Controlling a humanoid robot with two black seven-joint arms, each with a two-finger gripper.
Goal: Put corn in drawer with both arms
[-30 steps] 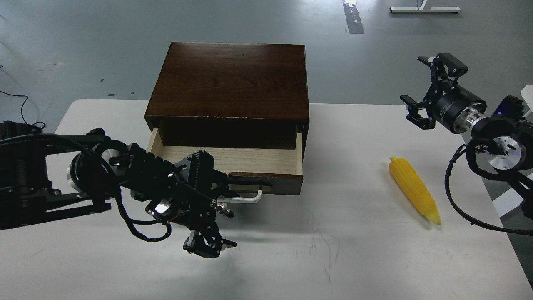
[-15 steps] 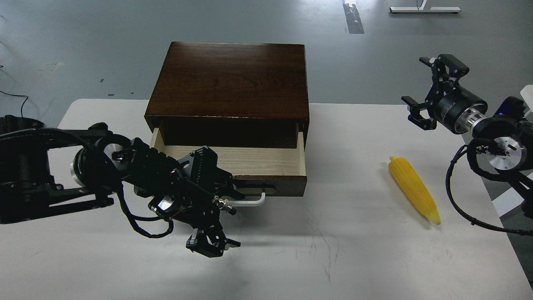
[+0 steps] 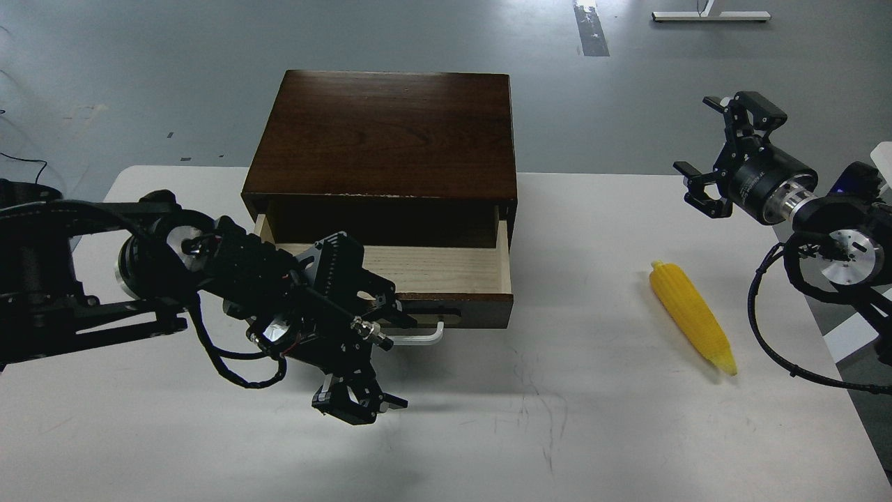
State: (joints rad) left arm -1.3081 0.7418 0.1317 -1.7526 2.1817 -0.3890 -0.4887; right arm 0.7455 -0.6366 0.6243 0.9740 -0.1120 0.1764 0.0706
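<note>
The yellow corn (image 3: 690,317) lies on the white table at the right, pointed end toward me. The drawer (image 3: 418,268) of the dark wooden cabinet (image 3: 387,132) is pulled out, and its pale interior shows nothing inside. My left gripper (image 3: 380,355) is at the drawer's front, its fingers spread open around the left end of the white bar handle (image 3: 421,338), which it partly hides. My right gripper (image 3: 718,150) is open and empty, held above the table's far right edge, well behind the corn.
The white table (image 3: 557,418) has faint scuff marks in front of the drawer. Its right edge runs close to the corn. Grey floor lies beyond the cabinet. My right arm's cables (image 3: 773,348) hang by the table's right edge.
The drawer has slid out a little more and slightly right. My left gripper has shifted right along the drawer front. The right gripper has barely moved. The corn has not moved.
</note>
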